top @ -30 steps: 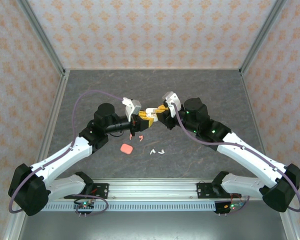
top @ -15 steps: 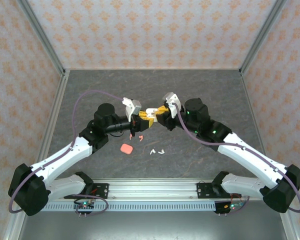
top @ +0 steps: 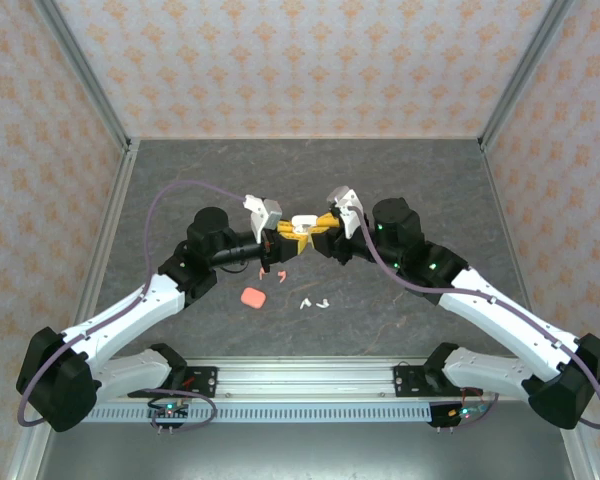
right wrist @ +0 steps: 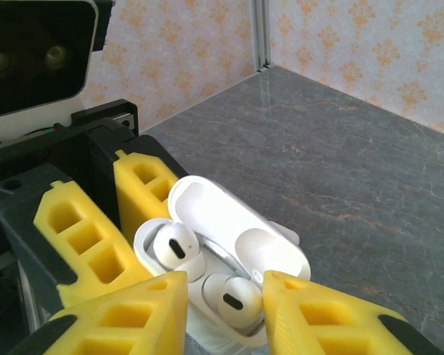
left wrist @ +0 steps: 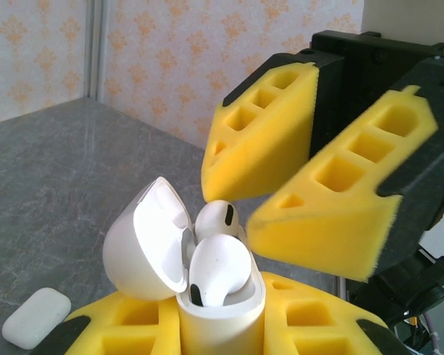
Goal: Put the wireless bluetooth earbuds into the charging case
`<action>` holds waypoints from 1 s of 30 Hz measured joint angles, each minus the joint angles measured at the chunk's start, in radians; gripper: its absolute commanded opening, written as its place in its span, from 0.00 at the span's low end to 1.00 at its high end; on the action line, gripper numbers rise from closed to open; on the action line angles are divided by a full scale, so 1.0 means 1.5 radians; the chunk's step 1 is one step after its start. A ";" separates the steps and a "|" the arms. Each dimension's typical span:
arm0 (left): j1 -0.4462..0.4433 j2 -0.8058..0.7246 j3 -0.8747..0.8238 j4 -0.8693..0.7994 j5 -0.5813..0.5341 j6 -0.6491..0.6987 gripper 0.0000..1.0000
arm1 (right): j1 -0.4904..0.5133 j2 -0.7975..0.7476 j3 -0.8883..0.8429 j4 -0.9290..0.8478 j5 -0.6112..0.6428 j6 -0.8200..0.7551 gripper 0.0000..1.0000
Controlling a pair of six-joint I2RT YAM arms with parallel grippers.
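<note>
While the honeycombed yellow foam jaws of the left gripper [left wrist: 220, 336] clamp the glossy, rounded white charging case [left wrist: 220, 316] upright at lower centre, lid tipped back leftward, two smooth white earbuds [left wrist: 220, 268] sit inside, bulbous heads up, stems sunk downward. Just upper right, the jaws of the right gripper [left wrist: 303, 181] stand parted, holding nothing.

Grey table [top: 180, 180] w/ coral case [top: 251, 297], 2 coral earbuds [top: 278, 274] just beyond it, 2 white earbuds [top: 303, 303] to its right.
</note>
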 measured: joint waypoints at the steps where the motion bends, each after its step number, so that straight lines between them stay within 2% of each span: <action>1: 0.000 -0.001 0.000 0.003 0.000 0.000 0.00 | 0.000 -0.003 0.000 -0.001 -0.002 0.002 0.38; 9: 0.000 -0.006 -0.001 0.019 0.000 0.001 0.00 | -0.003 -0.007 0.012 -0.006 -0.007 0.031 0.58; 14: 0.000 -0.006 -0.001 0.021 0.000 0.001 0.00 | -0.024 -0.007 0.060 -0.018 -0.010 0.066 0.71; 20: 0.000 -0.006 -0.001 0.021 0.000 0.001 0.00 | -0.084 -0.008 0.084 -0.017 -0.066 0.128 0.99; 24: 0.000 -0.006 -0.001 0.023 0.000 0.001 0.00 | -0.110 0.006 0.083 -0.018 -0.120 0.159 0.99; 30: 0.000 -0.006 -0.001 0.026 0.001 0.001 0.00 | -0.111 0.059 0.064 -0.012 -0.224 0.207 0.99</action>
